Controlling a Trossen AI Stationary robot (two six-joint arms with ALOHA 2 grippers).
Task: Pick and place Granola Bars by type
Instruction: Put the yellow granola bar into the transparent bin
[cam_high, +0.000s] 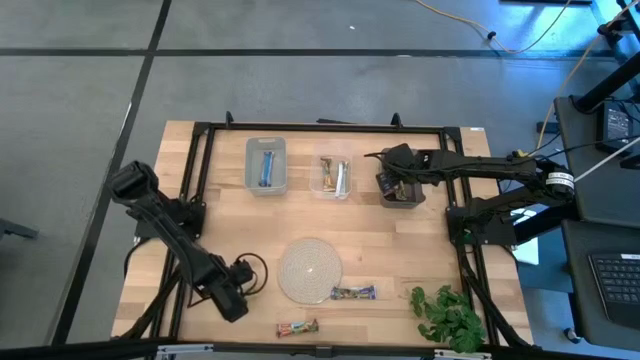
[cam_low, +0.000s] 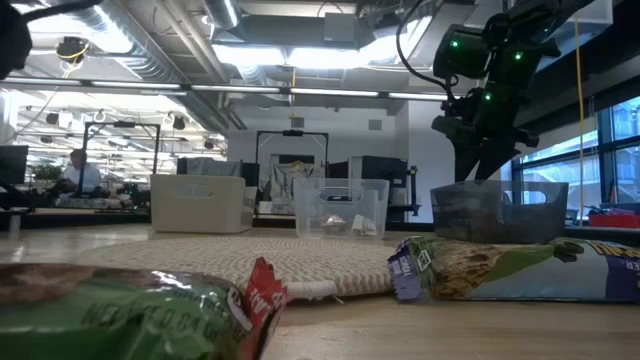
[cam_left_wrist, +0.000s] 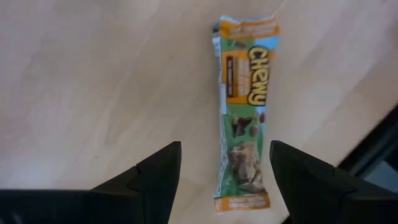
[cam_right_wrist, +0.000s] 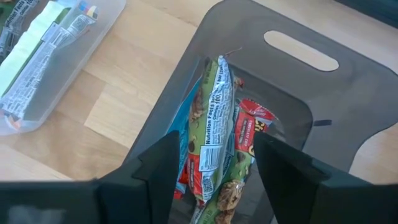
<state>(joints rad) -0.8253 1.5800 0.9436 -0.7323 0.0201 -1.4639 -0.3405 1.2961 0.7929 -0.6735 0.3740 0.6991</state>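
Note:
A granola bar in a green and orange wrapper (cam_left_wrist: 245, 112) lies flat on the wood near the table's front edge (cam_high: 298, 327). My left gripper (cam_left_wrist: 224, 177) hangs open just above it, toward the table's left (cam_high: 235, 290), fingers pointing down. A second granola bar (cam_high: 353, 293) lies against the round woven mat (cam_high: 310, 270). My right gripper (cam_right_wrist: 214, 168) stands open over the dark bin (cam_right_wrist: 249, 56) at the back right (cam_high: 402, 190). Several bars (cam_right_wrist: 214, 124) lie in a pile in that bin, one between the fingers but apart from them.
An opaque grey bin with blue bars (cam_high: 266, 165) and a clear bin with tan-green bars (cam_high: 335, 177) stand at the back, left of the dark bin. A leafy sprig (cam_high: 447, 315) lies at the front right. A black frame (cam_high: 200, 135) runs round the table.

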